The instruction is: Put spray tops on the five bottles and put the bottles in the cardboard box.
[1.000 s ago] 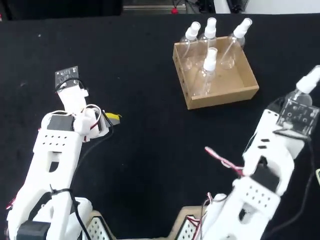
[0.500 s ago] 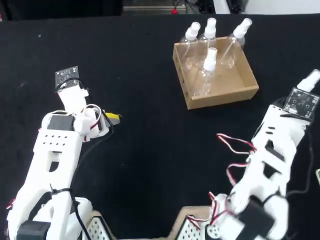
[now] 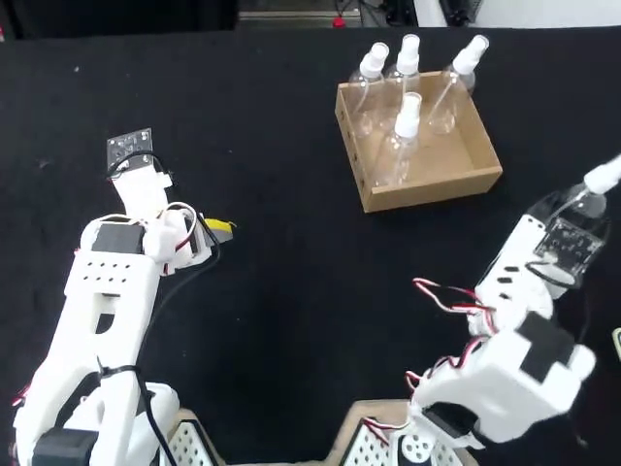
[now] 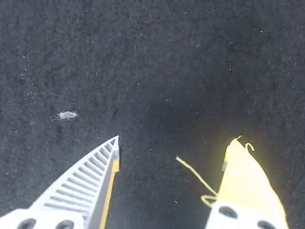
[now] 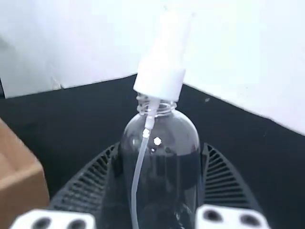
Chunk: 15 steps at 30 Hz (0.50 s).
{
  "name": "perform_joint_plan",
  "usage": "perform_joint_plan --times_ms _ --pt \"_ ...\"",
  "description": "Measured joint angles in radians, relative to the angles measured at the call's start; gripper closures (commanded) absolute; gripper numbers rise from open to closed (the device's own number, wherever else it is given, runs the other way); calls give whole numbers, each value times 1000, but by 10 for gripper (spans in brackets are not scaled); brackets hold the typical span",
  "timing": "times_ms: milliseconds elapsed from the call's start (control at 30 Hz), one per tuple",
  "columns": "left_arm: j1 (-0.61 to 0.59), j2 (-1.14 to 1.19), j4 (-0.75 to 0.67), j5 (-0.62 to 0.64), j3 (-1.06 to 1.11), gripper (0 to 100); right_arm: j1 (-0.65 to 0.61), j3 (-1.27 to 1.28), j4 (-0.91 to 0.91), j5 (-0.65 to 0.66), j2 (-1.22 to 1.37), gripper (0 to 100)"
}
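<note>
A clear bottle [image 5: 159, 148] with a white spray top [image 5: 162, 71] sits between the black fingers [image 5: 224, 176] of my right gripper [image 5: 159, 191], which is shut on it. In the high view that bottle [image 3: 572, 209] is held tilted at the table's right edge, right of the cardboard box [image 3: 480, 146]. Several capped bottles [image 3: 400, 136] stand or lean inside the box. My left gripper [image 4: 174, 148] hangs open over bare black cloth, in the high view [image 3: 209, 233] at the left of the table.
The black cloth [image 3: 291, 291] covers the whole table. A corner of the cardboard box [image 5: 19, 167] shows beside the held bottle in the right wrist view. A small grey tag [image 3: 129, 146] sits on the left arm's far end.
The right arm has shifted and turned at the table's right edge, carrying the bottle; the bottle now points further right. The left arm has stayed still.
</note>
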Motion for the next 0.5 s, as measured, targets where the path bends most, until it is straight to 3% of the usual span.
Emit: perform_joint_plan --times_ms 333,500 --pt "0 0 -2 0 0 667 28 -95 -54 -9 169 828" --pt "0 2 -68 0 49 667 31 -43 -201 -8 204 828"
